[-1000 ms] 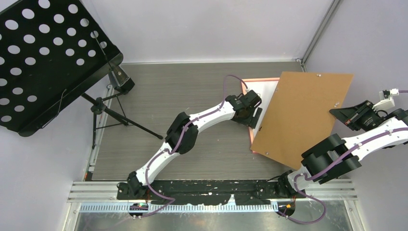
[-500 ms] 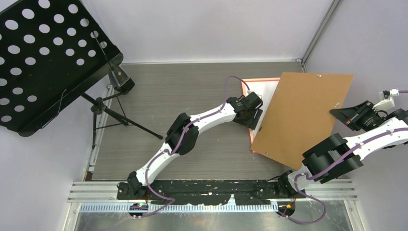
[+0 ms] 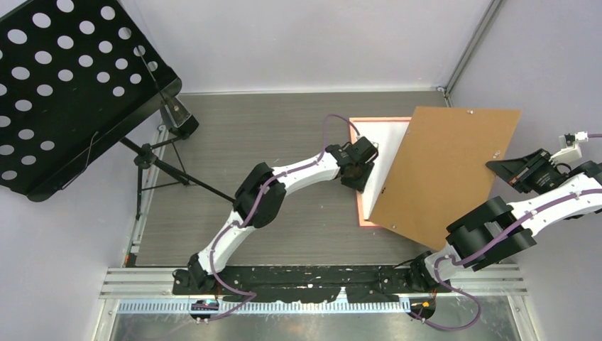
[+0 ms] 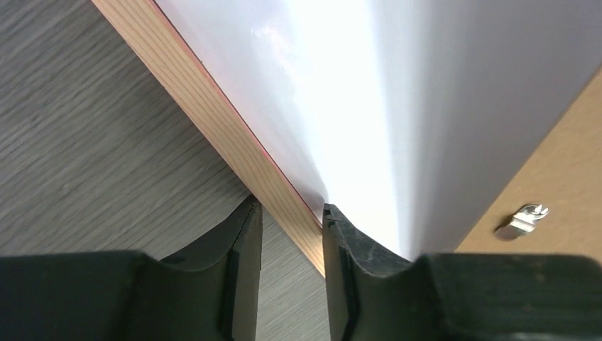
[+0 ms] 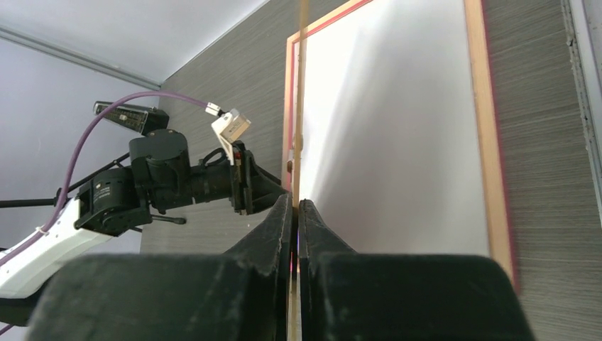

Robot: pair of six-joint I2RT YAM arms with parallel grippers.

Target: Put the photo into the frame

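Your left claw (image 4: pixel 289 209) is straddling the left rail of the frame (image 4: pixel 213 114). One finger (image 4: pixel 238 245) is sitting on the table (image 4: pixel 85 142) side and the other (image 4: pixel 348 245) on the inner side. Both tips are closing on the wood, so the claw is not yet gripping that rail. The photo (image 4: pixel 369 92) is lying in the frame just past the inner finger, white back facing up, its edge running along the rail the claw is closing on. From overhead, the frame is lying flat on the table, stretching from the left claw toward the far wall and toward your right arm.

Your right claw (image 5: pixel 296 202) is closed tight on the board (image 5: pixel 302 71), pinching its edge. In that wrist view you are seeing the board edge-on, as a thin line rising from between the fingers. The board is hanging tilted above the right part of the frame and is covering that side of the photo from overhead. Its lower corner is dipping close to the frame's near end, a little nearer to you than the left claw. Beyond the right claw's fingers, the photo and frame are lying below the board, and the left claw is showing to the left of that thin line.

A small metal clip (image 4: pixel 522 219) is showing on the board, just right of the left claw. The stand (image 3: pixel 64 92) is standing well off to the left of both claws.
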